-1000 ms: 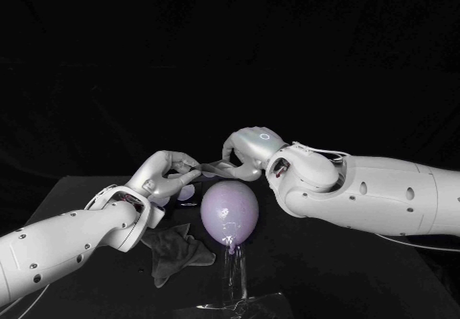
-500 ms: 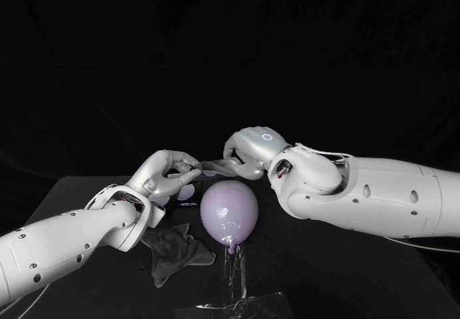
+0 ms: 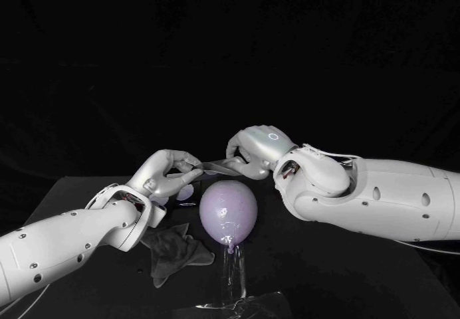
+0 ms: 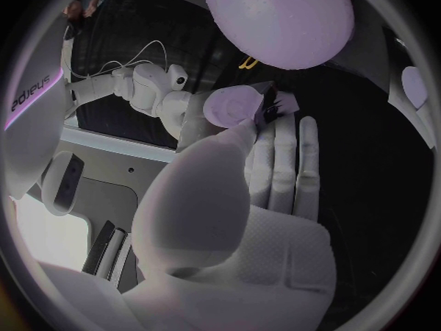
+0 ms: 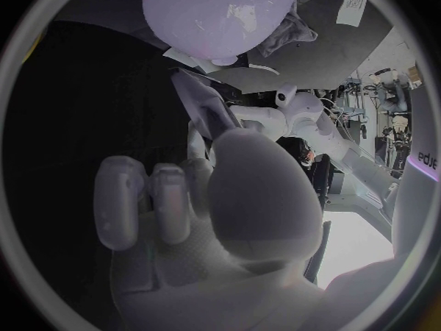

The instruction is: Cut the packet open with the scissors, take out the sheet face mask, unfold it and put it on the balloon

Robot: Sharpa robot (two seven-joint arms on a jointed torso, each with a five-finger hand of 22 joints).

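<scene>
Grasping left hand (image 3: 171, 174): pinches one end of the sheet face mask (image 3: 215, 165)
Right hand (image 3: 255, 150): grips the other end
Balloon (image 3: 228, 209): just below the mask (narrow end down)

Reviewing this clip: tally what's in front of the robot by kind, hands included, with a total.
Hands: 2 (left hand, right hand)
Balloon: 1
Sheet face mask, held between both hands: 1
Clear stand under the balloon: 1
Dark crumpled piece beside the balloon: 1
Total of these: 6
</scene>
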